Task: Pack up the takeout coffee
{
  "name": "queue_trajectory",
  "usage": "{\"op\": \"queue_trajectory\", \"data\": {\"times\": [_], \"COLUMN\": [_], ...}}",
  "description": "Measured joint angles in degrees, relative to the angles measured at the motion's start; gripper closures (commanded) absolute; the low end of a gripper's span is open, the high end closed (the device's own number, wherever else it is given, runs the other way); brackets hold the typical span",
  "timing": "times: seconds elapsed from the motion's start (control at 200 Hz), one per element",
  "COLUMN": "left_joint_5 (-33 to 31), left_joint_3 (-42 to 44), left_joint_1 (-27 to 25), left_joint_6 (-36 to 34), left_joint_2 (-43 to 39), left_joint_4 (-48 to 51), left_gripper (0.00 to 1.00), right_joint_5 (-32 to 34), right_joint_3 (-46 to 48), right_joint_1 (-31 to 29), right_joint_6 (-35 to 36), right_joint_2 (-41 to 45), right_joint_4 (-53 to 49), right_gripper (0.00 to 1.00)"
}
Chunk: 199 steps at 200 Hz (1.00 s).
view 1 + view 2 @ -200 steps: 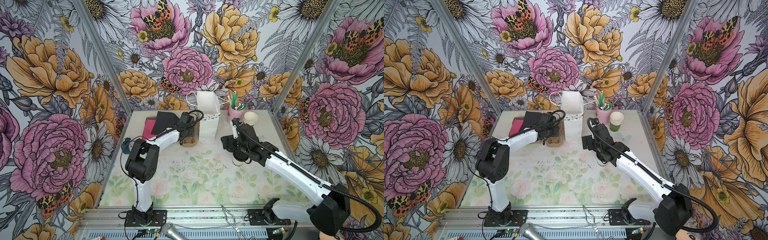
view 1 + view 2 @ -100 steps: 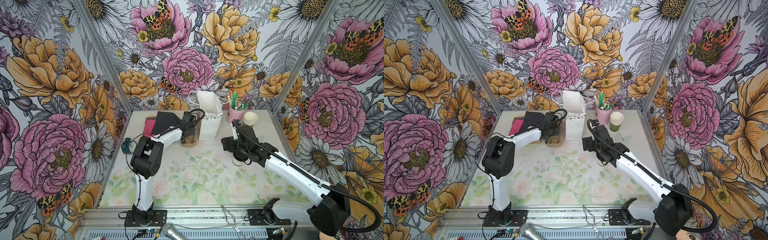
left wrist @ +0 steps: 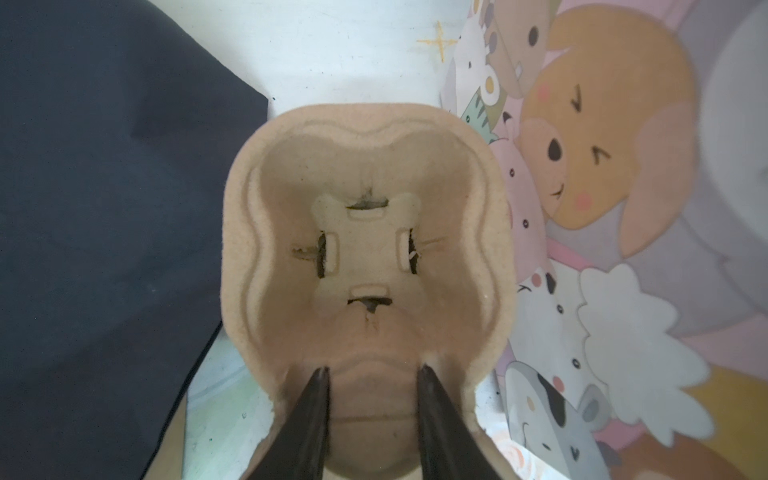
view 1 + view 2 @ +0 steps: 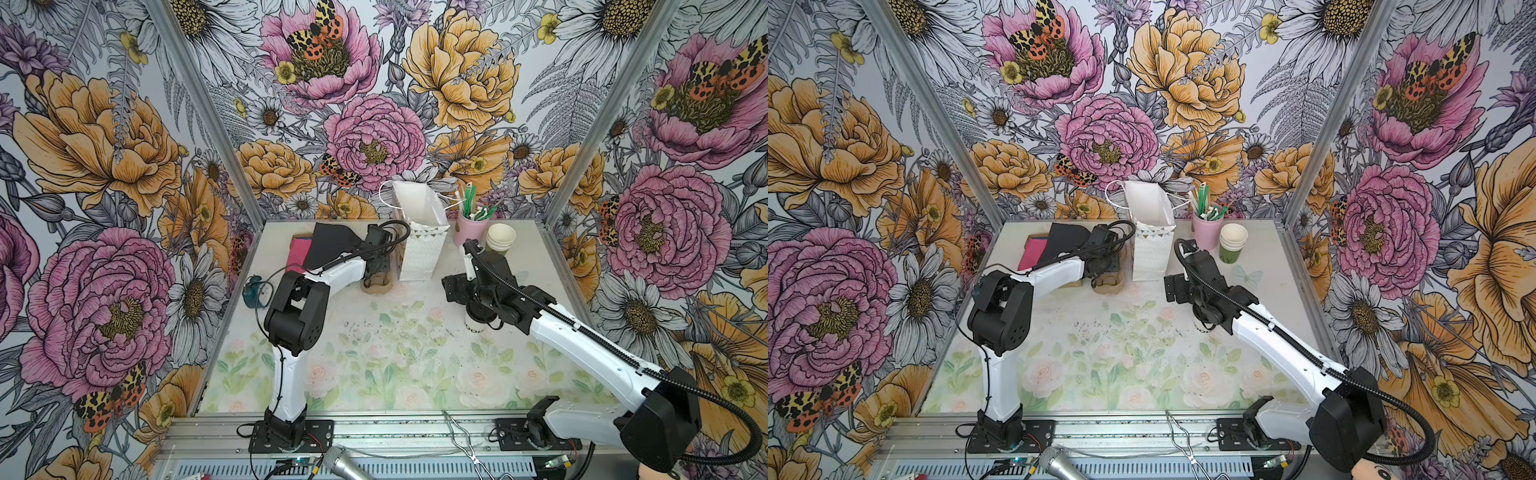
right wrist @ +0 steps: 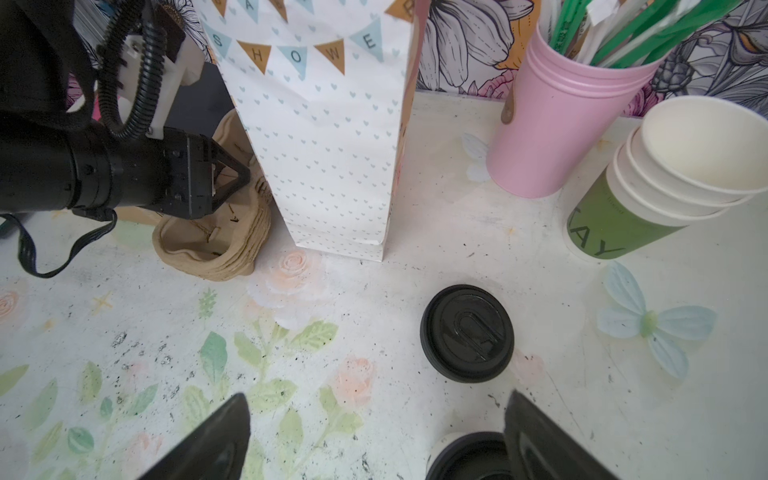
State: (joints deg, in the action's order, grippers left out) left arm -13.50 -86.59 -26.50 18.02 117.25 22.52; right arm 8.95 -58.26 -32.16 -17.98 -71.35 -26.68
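The takeout coffee (image 5: 469, 457), a whitish cup with dark letters and a black lid, stands right under my right gripper (image 5: 378, 415). That gripper is open wide, and the cup's lid sits close against one finger (image 5: 536, 432). In both top views the wrist covers most of the cup (image 4: 478, 329) (image 4: 1202, 328). My left gripper (image 3: 374, 374) is down on a stack of brown pulp cup carriers (image 3: 365, 249) beside the white paper bag (image 4: 422, 245). Its fingers stand a little apart, with a fold of the top carrier's near wall between them. Whether they squeeze it does not show.
A loose black lid (image 5: 467, 332) lies on the table (image 5: 374, 270) between the coffee and the bag (image 5: 328, 124). A pink cup of straws (image 5: 557, 124) and stacked lidless cups (image 5: 665, 183) stand at the back right. Black cloth (image 3: 104, 208) lies beside the carriers.
The left arm's elbow has swung to the right while its gripper stayed over the carriers with jaws narrowing. The right arm has not moved.
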Motion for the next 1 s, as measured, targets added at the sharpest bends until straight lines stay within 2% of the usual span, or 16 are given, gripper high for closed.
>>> {"op": "queue_trajectory", "data": {"times": [0.42, 0.77, 0.996], "left_joint_5": [-0.5, -1.4, -1.5], "left_joint_3": [0.0, 1.1, 1.1], "left_joint_1": [0.0, 0.0, 0.1], "left_joint_6": [0.0, 0.0, 0.0], "left_joint_2": [-0.3, -6.3, -6.1], "left_joint_4": [0.0, 0.2, 0.2], "left_gripper": [0.67, 0.65, 0.63], "right_joint_5": [-1.2, -1.5, -1.7], "right_joint_3": [0.0, 0.0, 0.0], "right_joint_1": [0.0, 0.0, 0.0], "right_joint_6": [0.0, 0.0, 0.0], "right_joint_2": [0.0, -0.7, -0.7], "right_joint_4": [0.0, 0.0, 0.0], "right_gripper": [0.04, 0.04, 0.04]}}
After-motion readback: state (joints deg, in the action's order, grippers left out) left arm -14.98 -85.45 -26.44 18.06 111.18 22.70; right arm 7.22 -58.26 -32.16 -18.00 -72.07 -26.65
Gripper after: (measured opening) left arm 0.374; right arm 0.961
